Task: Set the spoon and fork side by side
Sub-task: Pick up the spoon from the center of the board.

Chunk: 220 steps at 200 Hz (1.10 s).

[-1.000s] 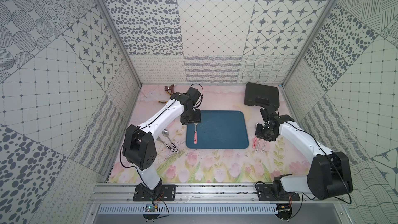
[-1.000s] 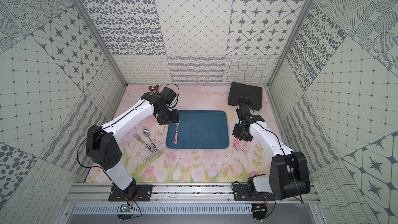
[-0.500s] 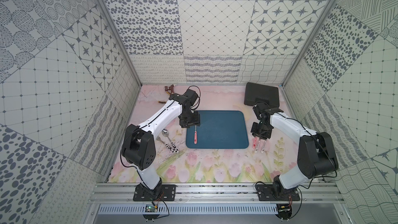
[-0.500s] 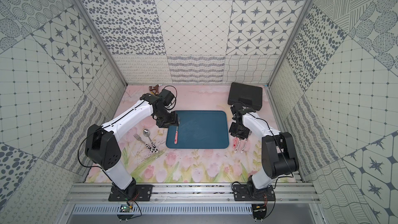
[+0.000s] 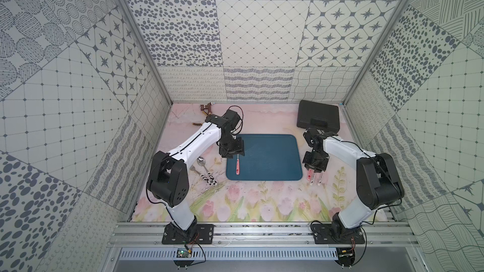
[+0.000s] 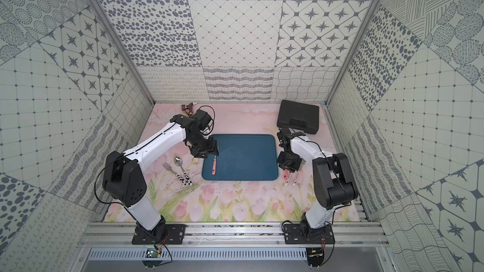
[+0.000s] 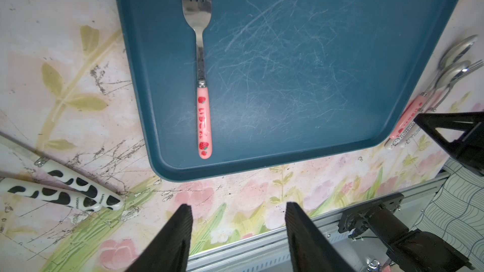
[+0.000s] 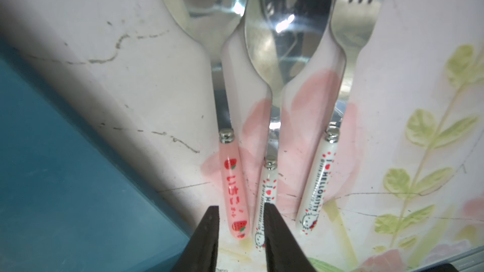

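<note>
Since the strawberry fork point(image 7: 203, 116) already lies on the blue tray point(image 5: 275, 150), just inside its left edge, the left gripper point(image 7: 237, 205) hangs above the tine end with jaws wide apart and nothing between them. The matching strawberry spoon point(image 8: 233, 187) is off the tray, on the floral mat point(image 5: 262, 205) just beside the right edge, next to a Hello Kitty spoon point(image 8: 285, 35) and a Hello Kitty fork point(image 8: 322, 179). The right gripper point(image 8: 241, 206) sits low over its handle end, jaws narrowly apart either side of the pink handle, probably for a handle pick; whether they pinch it cannot be told. Fork and spoon lie at a slight slant to each other, long axes running roughly front to back, heads pointing away from the robot and handles toward it, so the spoon should need a sideways carry and a little turning.
</note>
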{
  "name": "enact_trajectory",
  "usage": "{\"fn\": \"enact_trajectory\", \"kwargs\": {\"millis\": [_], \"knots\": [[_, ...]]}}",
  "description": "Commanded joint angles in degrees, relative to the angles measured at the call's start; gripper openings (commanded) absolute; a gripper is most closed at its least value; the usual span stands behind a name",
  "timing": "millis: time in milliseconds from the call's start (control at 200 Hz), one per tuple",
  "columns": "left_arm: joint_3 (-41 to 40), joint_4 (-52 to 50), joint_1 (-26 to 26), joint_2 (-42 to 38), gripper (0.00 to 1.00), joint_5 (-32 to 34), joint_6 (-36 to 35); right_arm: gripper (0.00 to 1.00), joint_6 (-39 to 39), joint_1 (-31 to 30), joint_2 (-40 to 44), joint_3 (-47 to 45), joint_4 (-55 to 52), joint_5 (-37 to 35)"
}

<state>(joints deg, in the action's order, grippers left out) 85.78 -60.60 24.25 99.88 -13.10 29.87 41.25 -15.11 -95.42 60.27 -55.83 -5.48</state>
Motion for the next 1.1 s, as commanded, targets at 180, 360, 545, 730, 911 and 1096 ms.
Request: {"fn": "enact_trajectory", "kwargs": {"millis": [180,360,545,730,911,1096], "knots": [[-0.61,-0.51,-0.08,-0.74,0.61,-1.84,-0.7,0.34,2.48,-0.53,-2.39,-0.57,0.99,0.36],[-0.99,-0.59,-0.08,-1.17,0.61,-1.15,-0.78,0.32,2.33,-0.79,-4.23,-0.96,2.21,1.25],[-1.52,-0.66,-0.09,-1.79,0.61,-0.49,-0.78,0.28,2.43,-0.97,-5.32,-1.37,2.97,1.76],[-2.34,-0.57,-0.08,-2.62,0.61,-0.14,-0.69,0.23,2.99,-1.02,-4.51,-2.08,3.12,0.87],[-2.62,-0.56,-0.08,-3.11,0.61,0.06,-0.69,0.18,3.57,-1.24,-3.08,-2.79,3.68,0.56],[-2.87,-0.45,-0.08,-3.63,0.61,0.09,-0.64,0.16,4.09,-1.82,-0.65,-3.23,3.9,0.13]]}}
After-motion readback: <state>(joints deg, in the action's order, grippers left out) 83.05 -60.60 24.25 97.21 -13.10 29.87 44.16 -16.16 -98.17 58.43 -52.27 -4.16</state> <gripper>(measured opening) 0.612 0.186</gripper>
